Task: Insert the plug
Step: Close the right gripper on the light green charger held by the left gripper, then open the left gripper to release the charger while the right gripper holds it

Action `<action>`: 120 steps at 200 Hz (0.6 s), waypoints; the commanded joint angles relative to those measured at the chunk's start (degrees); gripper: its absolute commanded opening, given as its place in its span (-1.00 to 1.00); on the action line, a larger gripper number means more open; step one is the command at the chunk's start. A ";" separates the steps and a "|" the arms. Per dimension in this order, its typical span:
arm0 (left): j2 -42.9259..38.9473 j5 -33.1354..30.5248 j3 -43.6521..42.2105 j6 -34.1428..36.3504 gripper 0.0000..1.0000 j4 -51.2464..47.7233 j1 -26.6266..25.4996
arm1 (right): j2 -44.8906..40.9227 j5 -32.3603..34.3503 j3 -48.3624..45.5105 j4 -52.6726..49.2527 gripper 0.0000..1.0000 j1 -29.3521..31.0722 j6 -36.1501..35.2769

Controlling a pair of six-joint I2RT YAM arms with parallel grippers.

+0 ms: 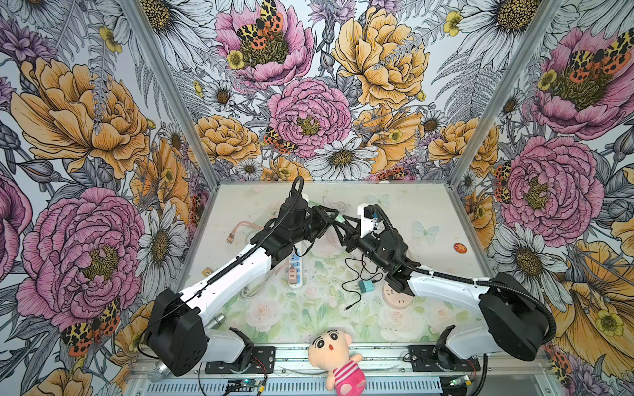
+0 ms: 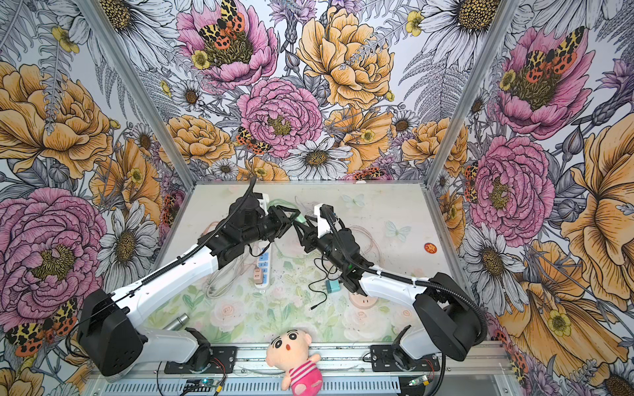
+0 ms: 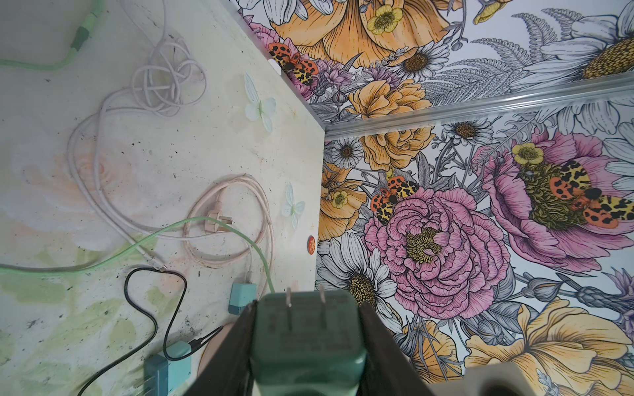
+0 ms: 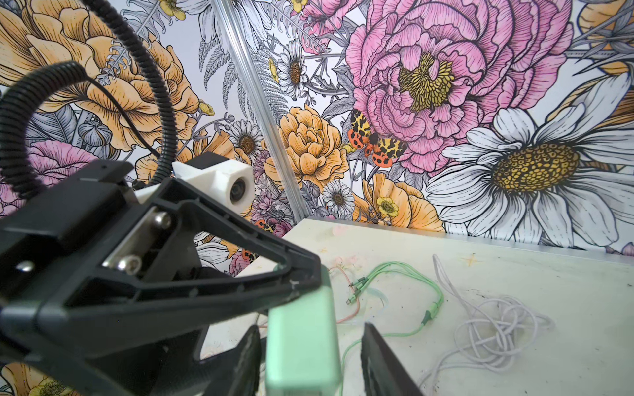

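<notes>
At the near edge of the worktop [image 1: 446, 205], a plush doll [image 1: 338, 358] sits well short of the power strip [image 1: 297, 264], clear of the working area. Closer to the strip, on the right arm's side of it, a teal charger [image 1: 364, 286] lies with its black lead trailing. The strip lies flat with its sockets up. A pink charger [image 1: 292, 275] is already seated in one socket, so the free ones beside it are the likely target.

Beyond the strip's far end and above it, both arms meet in mid-air at the green plug adapter [image 3: 308, 343]. The left end effector [image 3: 307, 305] is clamped on the adapter's two sides, and the prongs [image 3: 289, 313] point out past its fingertips. The right end effector [image 4: 310, 329] straddles the same body from the opposite end. It is partly open, with a gap showing at one finger, so it does not look to be gripping yet. This reads as a handover or regrasp, probably to turn the prongs toward the sockets.

Farther back than the strip, a green cable [image 4: 433, 306] and a tangled white cable [image 4: 494, 319] lie loose.
</notes>
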 commanded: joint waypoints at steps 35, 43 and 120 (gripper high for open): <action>-0.11 1.23 1.87 0.88 -0.51 0.46 -0.99 | 0.29 0.66 1.37 0.46 -0.54 -0.81 1.34; -0.11 1.37 1.89 0.99 -0.50 0.46 -1.01 | 0.38 0.66 1.43 0.43 -0.62 -0.88 1.43; -1.33 -0.68 2.60 5.47 0.23 -5.15 -0.47 | -1.25 -1.91 3.31 -6.16 -1.00 -2.24 0.73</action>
